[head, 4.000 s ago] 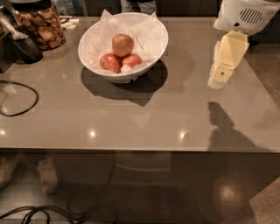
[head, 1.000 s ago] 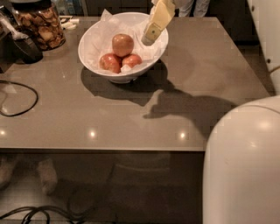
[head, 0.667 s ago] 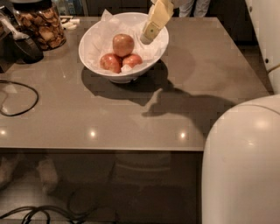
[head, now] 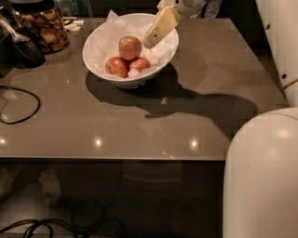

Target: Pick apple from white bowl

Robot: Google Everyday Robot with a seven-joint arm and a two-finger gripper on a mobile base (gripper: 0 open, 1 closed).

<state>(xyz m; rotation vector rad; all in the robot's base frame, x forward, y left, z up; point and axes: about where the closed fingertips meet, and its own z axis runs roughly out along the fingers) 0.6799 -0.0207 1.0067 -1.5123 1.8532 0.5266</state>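
1. Tabletop (head: 139,130): grey-brown, glossy, with small glints of light along the near edge. It carries the bowl, the jar and the cable.

2. Bowl (head: 135,82): white, wide, sloping rim. It stands on the rear centre-left of the tabletop, lined with crinkled white paper (head: 111,22) that rises above the far rim.

3. Apple (head: 130,47): golden-brown to red, the largest of three. It lies in the bowl at the rear, resting on the paper behind and above the other two. Nothing holds it.

4. Small apples, two: redder, side by side at the front of the bowl, one left (head: 116,66), one right (head: 139,64). Both sit just below the apple.

5. Hand (head: 150,41): cream-coloured, on a white arm (head: 186,5) that enters from the top edge. It is tilted, tip down and to the left, over the right rear part of the bowl. The tip is just to the right of the apple. Whether the hand is apart or together cannot be told; it is not clamped on the apple.

6. Shadow (head: 205,104): cast by the arm, dark, lying across the tabletop to the right of the bowl.

7. Jar (head: 42,25): glass, holding brown snacks, at the rear left corner, well apart from the bowl.

8. Cable (head: 21,106): black, looped on the left edge of the tabletop.

9. Robot body (head: 260,181): white, rounded, filling the lower right corner in front of the tabletop.
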